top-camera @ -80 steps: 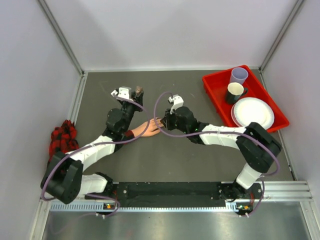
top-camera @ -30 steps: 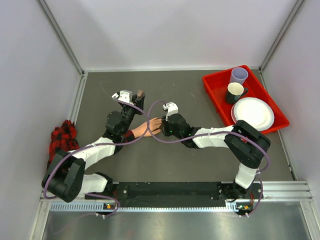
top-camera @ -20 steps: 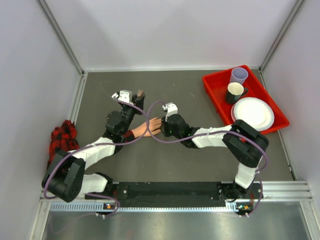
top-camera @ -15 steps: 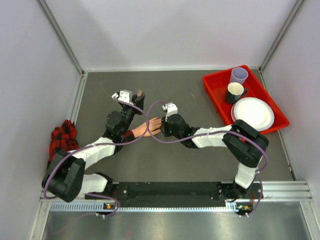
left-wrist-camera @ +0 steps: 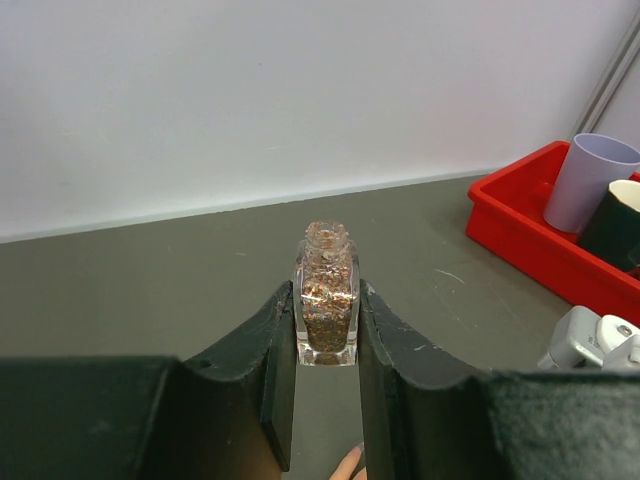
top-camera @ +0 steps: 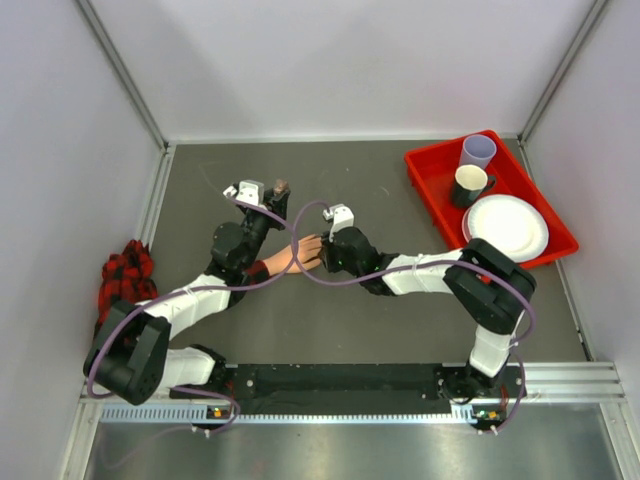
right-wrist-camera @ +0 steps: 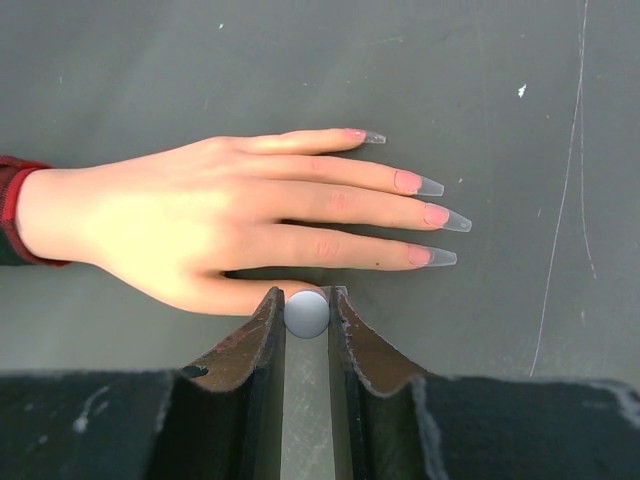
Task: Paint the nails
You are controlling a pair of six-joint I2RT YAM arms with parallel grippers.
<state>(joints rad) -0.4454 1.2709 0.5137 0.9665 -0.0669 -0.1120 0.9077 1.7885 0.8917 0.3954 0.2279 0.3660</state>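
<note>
The peach mannequin hand [right-wrist-camera: 190,225] lies flat on the grey table, fingers pointing right, with a plaid cuff [right-wrist-camera: 12,205] at its wrist. Its long nails [right-wrist-camera: 432,185] are pink with clear tips. My right gripper [right-wrist-camera: 307,300] is shut on the polish brush's round grey cap [right-wrist-camera: 307,313], right over the hand's nearest finger, whose nail is partly hidden under it. In the top view it [top-camera: 325,250] sits at the fingertips of the hand [top-camera: 295,257]. My left gripper [left-wrist-camera: 326,325] is shut on an uncapped glass bottle of coppery glitter polish [left-wrist-camera: 326,298], held upright behind the hand [top-camera: 279,188].
A red tray [top-camera: 428,185] at the back right holds a lilac cup [top-camera: 478,151], a black cup [top-camera: 468,184] and a white plate [top-camera: 506,226]. A bundle of plaid cloth [top-camera: 127,272] lies by the left wall. Both arms' purple cables loop over the middle of the table.
My right gripper has moved down onto the hand's fingers with the brush cap. My left gripper with the bottle has hardly moved. In the last second almost nothing has moved.
</note>
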